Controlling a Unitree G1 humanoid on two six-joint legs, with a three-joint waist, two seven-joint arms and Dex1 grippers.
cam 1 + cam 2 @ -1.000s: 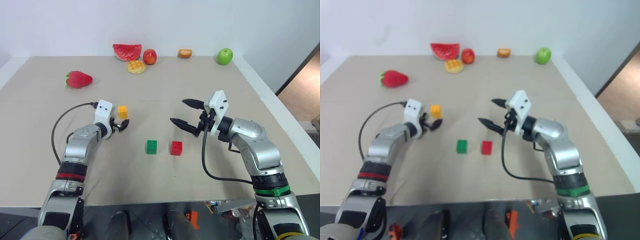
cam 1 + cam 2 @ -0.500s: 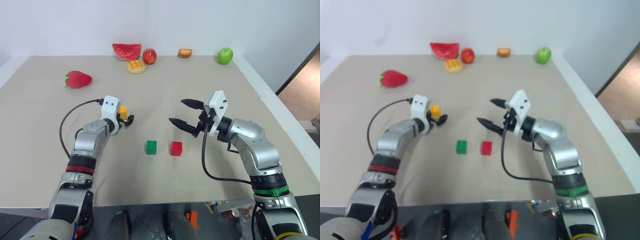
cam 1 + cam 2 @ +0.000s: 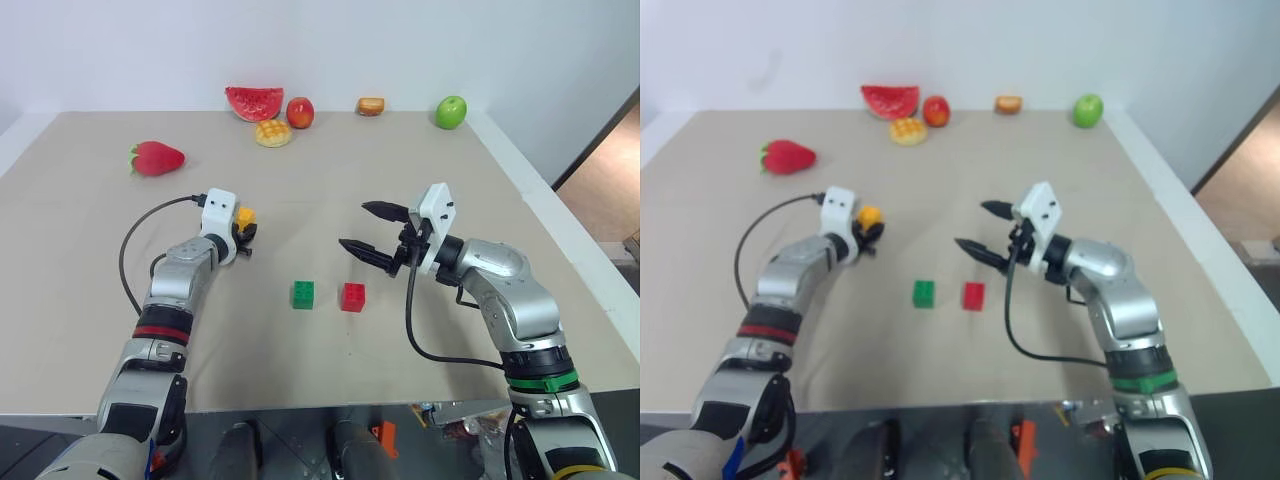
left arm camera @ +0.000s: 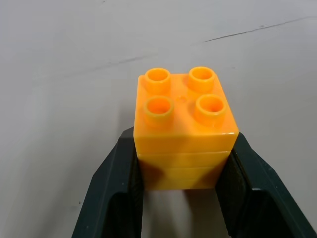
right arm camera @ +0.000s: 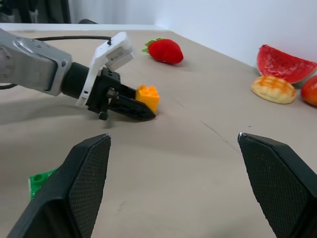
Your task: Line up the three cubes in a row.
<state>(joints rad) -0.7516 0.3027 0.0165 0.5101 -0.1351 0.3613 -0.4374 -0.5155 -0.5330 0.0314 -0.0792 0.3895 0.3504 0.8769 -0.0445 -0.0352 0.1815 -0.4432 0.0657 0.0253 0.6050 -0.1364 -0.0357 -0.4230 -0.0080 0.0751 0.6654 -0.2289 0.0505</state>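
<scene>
Pinching the yellow cube [image 4: 184, 130] between its two black fingers [image 4: 115, 196], the left end effector [image 3: 243, 231] had its matte, wedge-shaped pads pressed against the brick's opposite side faces, and the cube sat at the tabletop [image 3: 90, 280] on the robot's left, well apart from the other two. No brand, label or writing could be read on any of the bricks or on the white housing at either wrist. The yellow cube was glossy moulded plastic, squarish, with four round hollow studs on top and faint horizontal seams across its side. The green cube [image 3: 302, 294] and the red cube [image 3: 352, 296] were of the same studded kind and stood just beside each other, apart by a narrow gap, near the middle of the tabletop. The right end effector [image 3: 369, 231] hovered above and just behind the red cube with its fingers spread wide and nothing between them; in the right wrist view its pads [image 5: 88, 187] showed a fine cross-hatched texture. The tabletop was a plain, smooth beige sheet. Along its far edge lay shiny toy foods: a watermelon slice [image 3: 254, 102], a red apple [image 3: 299, 113], a waffle-patterned bun [image 3: 272, 134], a small bread roll [image 3: 370, 106] and a green apple [image 3: 450, 112], with a strawberry [image 3: 157, 159] off to the left.
</scene>
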